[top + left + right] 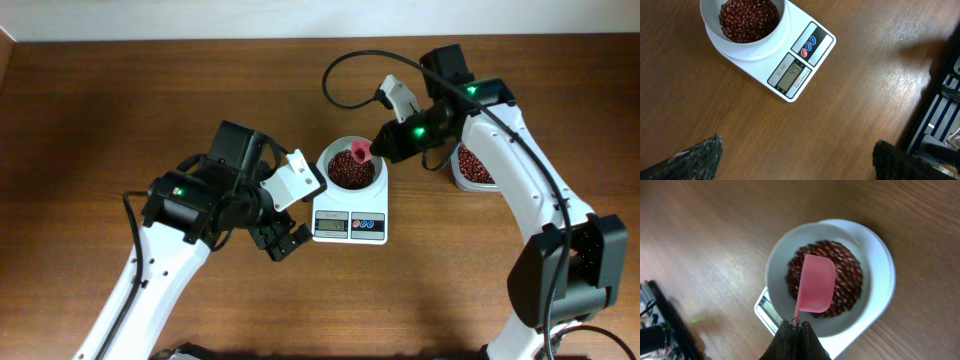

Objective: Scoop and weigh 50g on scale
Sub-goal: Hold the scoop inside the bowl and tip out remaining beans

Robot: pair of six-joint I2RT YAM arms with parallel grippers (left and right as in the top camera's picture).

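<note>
Left claw (287, 243): stood wide, empty, near scale (799, 30).
Right claw (796, 330): gripped pink scoop (816, 282) by its handle.
Scoop: hung over beans (847, 275) in bowl (776, 262).

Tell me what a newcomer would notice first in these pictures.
First comes the white bowl filled with dark red beans, sitting on the scale at mid-table. Next is the pink scoop held right over those beans, pinched in the shut right hand. The left hand hangs wide open beside the scale, holding nothing.
</note>
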